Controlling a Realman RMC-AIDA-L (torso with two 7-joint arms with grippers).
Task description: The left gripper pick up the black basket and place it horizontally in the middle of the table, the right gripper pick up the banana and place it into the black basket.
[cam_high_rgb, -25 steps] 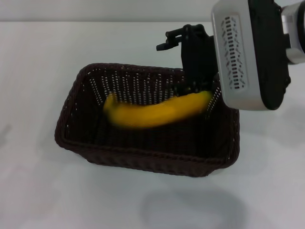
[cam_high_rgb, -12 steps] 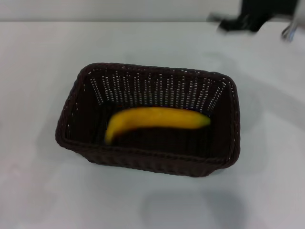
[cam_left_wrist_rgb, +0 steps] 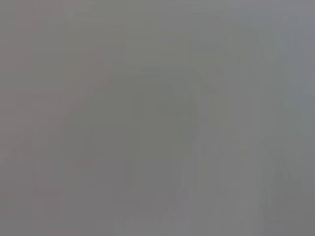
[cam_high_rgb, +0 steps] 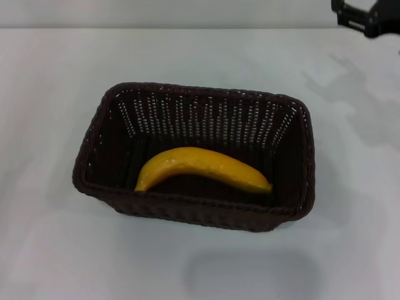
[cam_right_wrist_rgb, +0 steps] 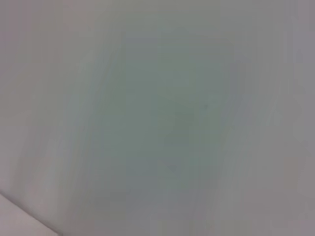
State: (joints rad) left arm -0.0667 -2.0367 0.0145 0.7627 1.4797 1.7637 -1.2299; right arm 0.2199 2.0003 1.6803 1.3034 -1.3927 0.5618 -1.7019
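While the table spreads plain white across the whole head view, the black basket sits on it near the middle, upright on its base, its long sides running across the view and its braided rim unbroken all the way round. Light shows through the slatted wall on the far side of the basket.

Inside the basket lies the banana, flat on the woven floor and close to the near wall. It stretches almost the full length of the basket, arched so that its back bulges toward the far wall and both ends drop toward the near wall. One end nearly meets the near wall toward the basket's left end; the other end lies toward the basket's right end. Nothing grips it.

Well beyond the basket's far right corner, at the upper edge of the head view, a small black part of the right gripper shows, apart from both basket and banana. Too little of it is visible to tell whether its jaws are spread or pressed together.

Both wrist views give only a blank, featureless surface.
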